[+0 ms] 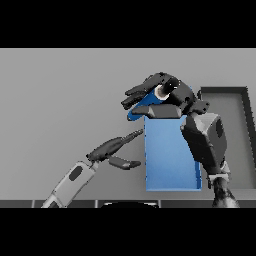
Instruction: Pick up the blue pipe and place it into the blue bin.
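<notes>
While the right hand (159,95) hangs over the far left corner of the blue bin (170,155), its fingers curl round the blue pipe (134,114), its pale end showing between the fingers and a blue end below the hand, at the bin's rim. Left hand (116,148) sits on the grey table (65,100) just left of the bin, fingers straight, holding nothing. Dark tray (245,130) lies right of the bin

The right hand (157,97) hides only part of the blue pipe (134,115) (much of it shows).
</notes>
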You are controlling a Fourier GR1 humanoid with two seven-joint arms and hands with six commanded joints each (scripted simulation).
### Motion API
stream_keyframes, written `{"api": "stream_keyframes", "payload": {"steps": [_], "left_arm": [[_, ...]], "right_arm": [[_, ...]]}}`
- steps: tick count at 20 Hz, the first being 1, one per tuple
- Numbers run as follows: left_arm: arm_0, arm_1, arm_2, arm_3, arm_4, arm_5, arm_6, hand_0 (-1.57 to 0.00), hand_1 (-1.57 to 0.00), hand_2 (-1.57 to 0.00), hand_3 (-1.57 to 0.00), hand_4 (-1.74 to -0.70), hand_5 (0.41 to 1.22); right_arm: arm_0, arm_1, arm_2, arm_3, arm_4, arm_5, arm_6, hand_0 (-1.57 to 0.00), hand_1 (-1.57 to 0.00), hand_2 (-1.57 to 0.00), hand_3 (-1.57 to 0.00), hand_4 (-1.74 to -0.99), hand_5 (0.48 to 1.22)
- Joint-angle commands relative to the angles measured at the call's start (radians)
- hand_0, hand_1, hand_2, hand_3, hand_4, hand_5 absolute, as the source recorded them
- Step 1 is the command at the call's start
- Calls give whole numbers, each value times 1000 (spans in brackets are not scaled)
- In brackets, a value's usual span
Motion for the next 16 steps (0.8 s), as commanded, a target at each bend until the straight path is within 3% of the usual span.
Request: {"api": "stream_keyframes", "payload": {"steps": [1, 3, 7, 11, 16], "left_arm": [[0, -2, -4, 0, -2, -1, -9, 0, 0, 1, 0, -907, 499], [8, -4, -1, -5, 9, -3, -2, 1, 1, 1, 1, -906, 492], [5, -1, 4, 11, 7, -7, -5, 1, 1, 1, 1, -911, 487], [8, 1, 12, 7, 15, -5, 4, 1, 1, 1, 1, -898, 489], [4, -3, 11, 7, 19, -7, 24, 1, 1, 1, 1, -888, 473]], "right_arm": [[-39, -17, -22, 31, 7, -24, -4, -1571, -1571, -1571, -1571, -1727, 1113], [-95, -61, -61, 142, 70, -35, -31, -1571, -1571, -1571, -1571, -1732, 1117], [-80, -122, -108, 315, 172, -37, -25, -1571, -1571, -1571, -1571, -1737, 1135], [54, -127, -131, 376, 226, -61, -3, -1571, -1571, -1571, -1571, -1740, 1117], [241, -101, -97, 335, 288, -122, 78, -1571, -1571, -1571, -1571, -1741, 1120]]}}
